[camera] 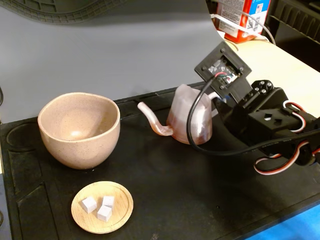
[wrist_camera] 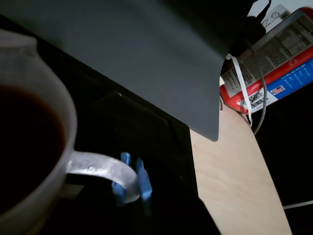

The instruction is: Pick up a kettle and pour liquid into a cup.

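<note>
The kettle [camera: 191, 116], ribbed pinkish translucent plastic, stands upright on the black mat [camera: 175, 195] with its thin spout pointing left toward the cup. Reddish-brown liquid [camera: 194, 131] tints its lower half and looks dark inside the kettle [wrist_camera: 24, 147] in the wrist view. The cup [camera: 80, 131], a wide speckled beige bowl, sits left of the kettle and looks empty. My gripper [wrist_camera: 133, 180] is at the kettle's right side. Its blue fingertips [wrist_camera: 144, 180] flank the loop handle [wrist_camera: 100, 169] closely, shut on it. In the fixed view the wrist camera block hides the fingers.
A small wooden dish [camera: 121, 212] with three white cubes lies in front of the cup. A red and blue carton [camera: 245, 17] stands on the pale wooden tabletop [camera: 285, 65] behind the arm [camera: 265, 120]. A grey board [camera: 110, 45] backs the mat.
</note>
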### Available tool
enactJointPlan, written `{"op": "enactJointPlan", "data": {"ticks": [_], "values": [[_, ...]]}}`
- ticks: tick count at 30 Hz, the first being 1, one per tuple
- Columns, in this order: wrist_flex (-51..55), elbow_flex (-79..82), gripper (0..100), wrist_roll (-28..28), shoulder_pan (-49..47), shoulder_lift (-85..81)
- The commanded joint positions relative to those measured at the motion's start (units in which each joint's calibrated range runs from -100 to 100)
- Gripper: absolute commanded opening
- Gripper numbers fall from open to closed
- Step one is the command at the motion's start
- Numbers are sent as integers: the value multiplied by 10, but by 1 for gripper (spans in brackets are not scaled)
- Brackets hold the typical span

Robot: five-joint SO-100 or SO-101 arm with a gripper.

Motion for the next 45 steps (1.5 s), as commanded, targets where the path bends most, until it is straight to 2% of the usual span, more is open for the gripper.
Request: {"op": "enactJointPlan", "data": {"ticks": [1, 7, 11, 20, 24, 33, 35, 37, 39, 41, 43, 45], "values": [[22, 34, 1, -13, 3, -105], [31, 114, 1, -17, -1, -221], [128, 113, 1, -18, -28, -311], [142, 106, 1, -13, -61, -316], [205, 28, 1, -1, -67, -312], [205, -23, 1, 3, -60, -276], [205, -26, 1, 30, -63, -271], [205, -26, 1, 33, -62, -271], [205, -27, 1, 89, -64, -277], [202, -27, 1, 93, -64, -278], [204, -38, 1, 149, -67, -279], [205, -61, 1, 159, -72, -277]]}}
